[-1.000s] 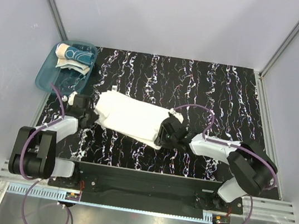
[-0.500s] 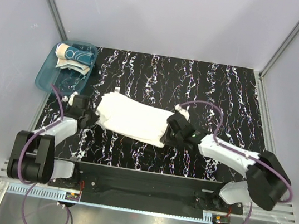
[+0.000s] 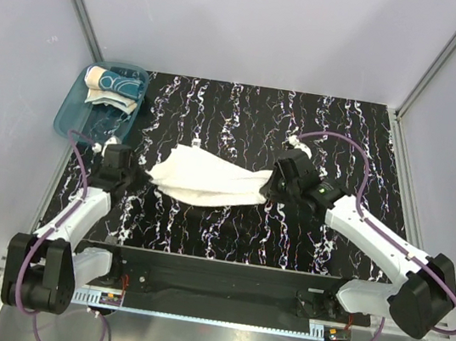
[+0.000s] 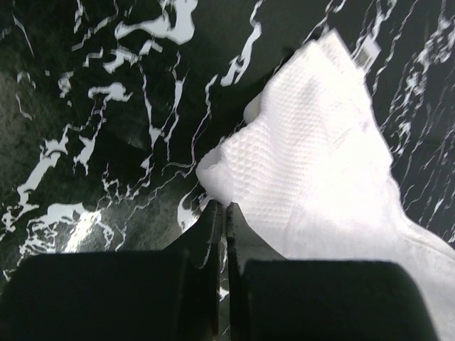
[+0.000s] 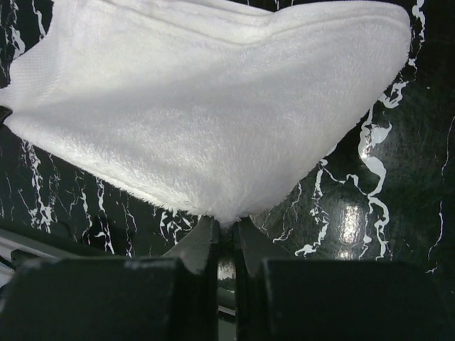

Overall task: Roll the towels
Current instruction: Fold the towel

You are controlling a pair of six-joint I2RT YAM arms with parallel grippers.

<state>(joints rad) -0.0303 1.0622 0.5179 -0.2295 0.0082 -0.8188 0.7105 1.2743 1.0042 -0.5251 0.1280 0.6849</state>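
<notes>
A white terry towel (image 3: pixel 210 178) hangs stretched between my two grippers above the black marbled table (image 3: pixel 235 120). My left gripper (image 3: pixel 140 172) is shut on the towel's left corner (image 4: pixel 217 174); its fingertips (image 4: pixel 212 213) pinch the cloth's edge. At the other end my right gripper (image 3: pixel 267 185) is shut on the towel's fluffy edge (image 5: pixel 213 142), which is pinched at its fingertips. A smaller cream-tan towel with a teal print (image 3: pixel 110 84) lies rolled in the tub at the far left.
A translucent teal plastic tub (image 3: pixel 82 114) stands at the table's far left corner, just beyond my left arm. Grey walls with metal frame rails enclose the table. Purple cables loop from both arms.
Both grippers closed on the white towel's ends. The right arm swung up and right, the left shifted slightly; the towel, flat before, is now lifted and stretched into a sagging band.
</notes>
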